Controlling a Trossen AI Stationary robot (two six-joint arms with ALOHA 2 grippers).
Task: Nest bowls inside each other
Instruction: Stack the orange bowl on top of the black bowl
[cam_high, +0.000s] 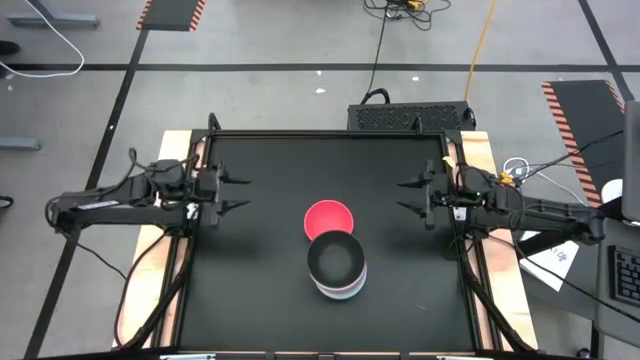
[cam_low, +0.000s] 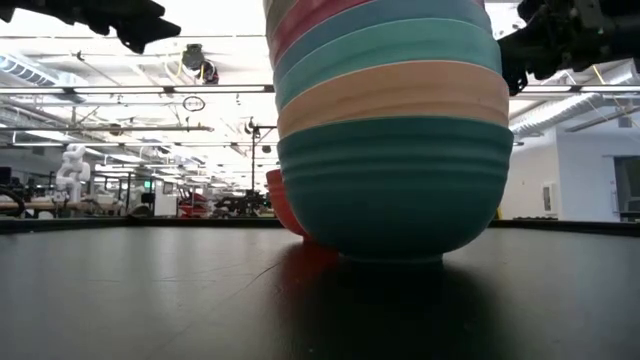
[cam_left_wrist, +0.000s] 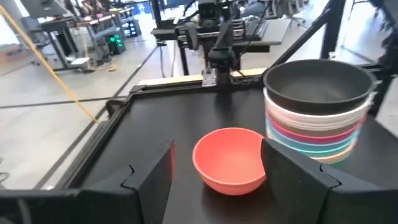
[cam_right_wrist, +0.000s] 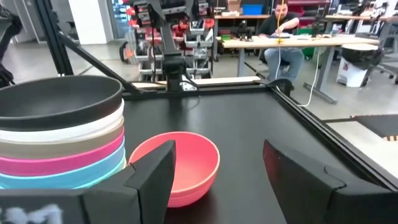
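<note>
One loose red bowl sits mouth-up near the middle of the black table, base flat on the surface, with no tilt visible. It touches or nearly touches the stack of nested bowls, which stands just on the near side of it in the high view. All the stacked bowls are upright with mouths up, so the stack's long axis is vertical. Black bowl is on top. In the wrist views, white, taupe, magenta and lighter blue bands show below it. From the low view, the bottom bowl is cyan, with peach directly above it, then a lighter teal and a blue one. Left gripper is parked at the table's left edge, well apart from the bowls, with its fingers spread and holding nothing. Right gripper is parked at the right edge in the same pose, also spread and empty. Both point inward toward the table centre. Behind the table in the right wrist view, a person sits at a desk.
</note>
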